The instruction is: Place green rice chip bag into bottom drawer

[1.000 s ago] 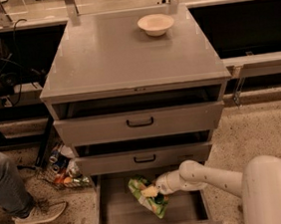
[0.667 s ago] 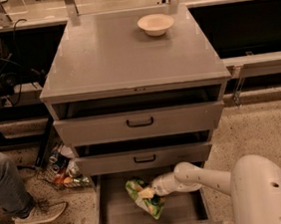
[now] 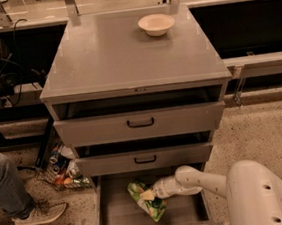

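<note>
My end effector [image 3: 154,192], grip opening, meets the green chip bag [image 3: 152,208] inside the open bottom drawer [image 3: 119,213]; only release and withdrawal seem left.

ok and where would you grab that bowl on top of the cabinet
By its rim, coming straight down from above. The bowl stands upright and open on the cabinet top, so its thin wall is exposed all round, while its rounded sides would likely give a sideways pinch little to hold. The gripper is low in the bottom drawer, at the green bag.
</note>
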Tool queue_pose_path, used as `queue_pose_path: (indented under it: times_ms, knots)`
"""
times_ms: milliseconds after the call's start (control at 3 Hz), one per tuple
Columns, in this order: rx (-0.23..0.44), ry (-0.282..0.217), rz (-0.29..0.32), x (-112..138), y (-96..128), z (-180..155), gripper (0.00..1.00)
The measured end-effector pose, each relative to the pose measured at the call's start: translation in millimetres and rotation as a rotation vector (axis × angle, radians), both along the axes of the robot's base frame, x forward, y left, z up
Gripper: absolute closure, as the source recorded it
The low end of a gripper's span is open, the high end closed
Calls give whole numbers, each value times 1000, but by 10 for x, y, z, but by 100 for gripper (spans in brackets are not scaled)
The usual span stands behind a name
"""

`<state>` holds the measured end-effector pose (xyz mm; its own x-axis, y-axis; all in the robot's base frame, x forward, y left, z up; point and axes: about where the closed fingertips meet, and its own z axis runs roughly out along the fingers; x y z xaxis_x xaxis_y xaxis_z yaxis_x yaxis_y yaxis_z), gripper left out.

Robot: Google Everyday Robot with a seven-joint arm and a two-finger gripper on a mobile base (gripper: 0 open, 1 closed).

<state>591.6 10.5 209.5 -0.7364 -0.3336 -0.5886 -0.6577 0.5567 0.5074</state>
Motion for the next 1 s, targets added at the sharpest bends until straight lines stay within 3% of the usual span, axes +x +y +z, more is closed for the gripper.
queue_pose_path:
  times_ms: [333, 667, 1000]
  knots:
    - [12, 2, -25, 4, -61, -19, 0]
    - [21, -6, -78, -10, -265, 9, 0]
    - [41, -53, -170, -70, -585, 163, 0]
